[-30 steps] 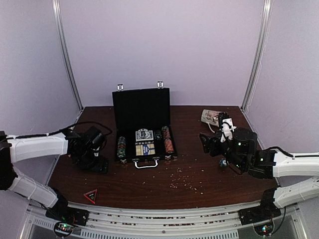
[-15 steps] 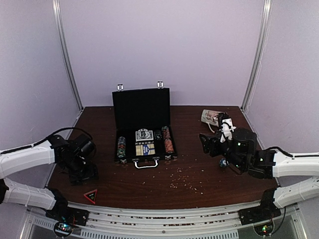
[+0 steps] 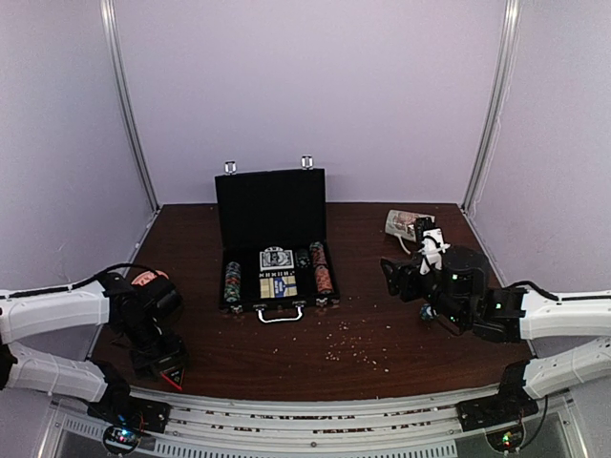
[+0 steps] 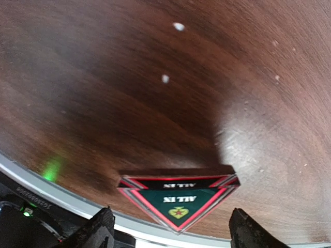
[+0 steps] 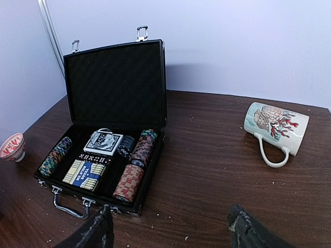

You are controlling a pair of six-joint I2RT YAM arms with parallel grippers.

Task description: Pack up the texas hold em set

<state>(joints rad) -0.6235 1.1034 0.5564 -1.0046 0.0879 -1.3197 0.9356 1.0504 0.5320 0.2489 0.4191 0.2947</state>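
1. Near the front-left corner of the table [image 3: 382,324]: left tool [image 3: 164,367], pointed down at the wood, fingers [image 4: 101,230] spread wide, nothing pinched.
2. Between those fingers and just ahead of them, in the left wrist view: triangular "ALL IN" marker [image 4: 178,194], red-edged with a green face, lying flat close to the near edge of the table, touched by neither finger.
3. Toward the back at mid-table: black briefcase [image 3: 272,239], open, lid upright, silver handle facing the arms.
4. Inside its tray: striped chip stacks [image 5: 129,183] laid on their sides along the left and right edges, two boxed card decks [image 5: 103,143] in the middle, one behind the other.
5. Right of the briefcase and well apart from it: right tool [image 3: 401,277], raised above the table, aimed at the open case, fingers spread, empty.
6. At the back right: white printed mug [image 5: 276,129], lying on its side.
7. Left of the briefcase, beside the left arm: small orange-red patterned dish [image 5: 13,146].
8. In front of the briefcase: pale crumbs [image 3: 353,343] scattered over the wood.
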